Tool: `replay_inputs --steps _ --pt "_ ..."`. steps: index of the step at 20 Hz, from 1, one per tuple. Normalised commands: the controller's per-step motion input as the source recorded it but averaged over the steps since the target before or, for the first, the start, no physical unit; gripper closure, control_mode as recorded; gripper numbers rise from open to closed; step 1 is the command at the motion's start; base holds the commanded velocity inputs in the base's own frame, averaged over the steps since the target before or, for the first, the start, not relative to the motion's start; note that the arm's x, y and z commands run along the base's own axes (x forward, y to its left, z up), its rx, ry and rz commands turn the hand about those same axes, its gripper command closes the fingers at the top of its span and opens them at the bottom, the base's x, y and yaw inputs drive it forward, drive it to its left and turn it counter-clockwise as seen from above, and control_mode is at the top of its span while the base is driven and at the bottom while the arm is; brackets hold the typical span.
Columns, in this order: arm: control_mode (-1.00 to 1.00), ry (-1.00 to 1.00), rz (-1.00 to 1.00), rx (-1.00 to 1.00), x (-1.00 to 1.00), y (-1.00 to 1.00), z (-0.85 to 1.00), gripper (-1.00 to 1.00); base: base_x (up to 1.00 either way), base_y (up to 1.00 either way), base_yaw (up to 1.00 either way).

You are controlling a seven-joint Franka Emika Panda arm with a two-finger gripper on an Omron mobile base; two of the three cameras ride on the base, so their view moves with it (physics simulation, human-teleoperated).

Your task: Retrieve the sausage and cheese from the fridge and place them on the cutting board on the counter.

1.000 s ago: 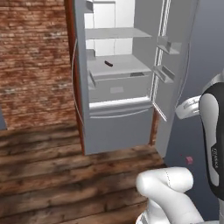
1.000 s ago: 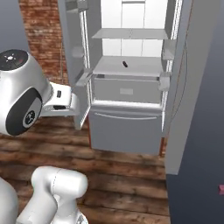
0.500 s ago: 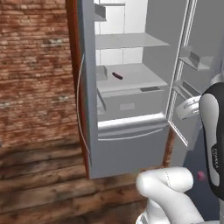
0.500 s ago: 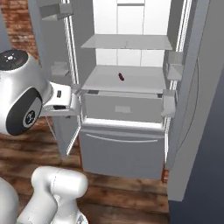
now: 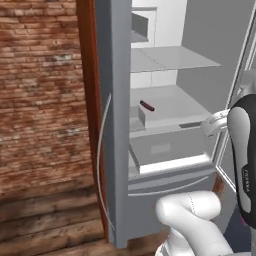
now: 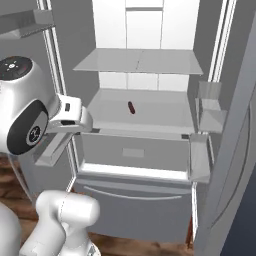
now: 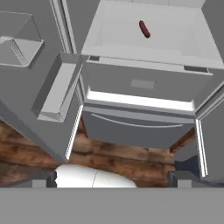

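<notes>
From the left base view, you saw the sausage [image 5: 146,106] lying on a fridge [image 5: 115,125] shelf. The right base view showed both doors swung wide. In the hand view your tool [image 7: 112,179] stood fully released, holding nothing, well short of the shelf.

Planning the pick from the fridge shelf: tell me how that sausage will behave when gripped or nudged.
The sausage looks slim with rounded ends, so it will probably roll if nudged sideways. It seems small, likely light. It lies alone on the flat shelf, so nothing would stop it.
</notes>
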Motion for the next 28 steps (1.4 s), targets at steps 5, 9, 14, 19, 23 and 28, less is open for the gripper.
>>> replay_inputs --steps 5,9,14,19,23,28 --pt "1.0 0.0 0.0 0.0 0.0 0.0 0.0 -1.0 0.87 -0.42 -0.06" --pt "1.0 0.0 0.0 0.0 0.0 0.0 0.0 -1.0 0.61 -0.56 -0.08" --pt "-1.0 0.05 0.0 0.0 0.29 0.0 -0.31 -1.0 0.21 -0.19 -0.02" --pt "-1.0 0.11 0.0 0.0 0.09 0.0 -0.21 -1.0 0.0 0.0 0.0" --pt "-1.0 0.07 0.0 0.0 0.58 0.03 -0.55 -1.0 0.0 0.0 0.0" --pt "-1.0 0.11 0.04 -0.02 0.13 0.02 -0.38 -1.0 0.0 0.0 0.0"
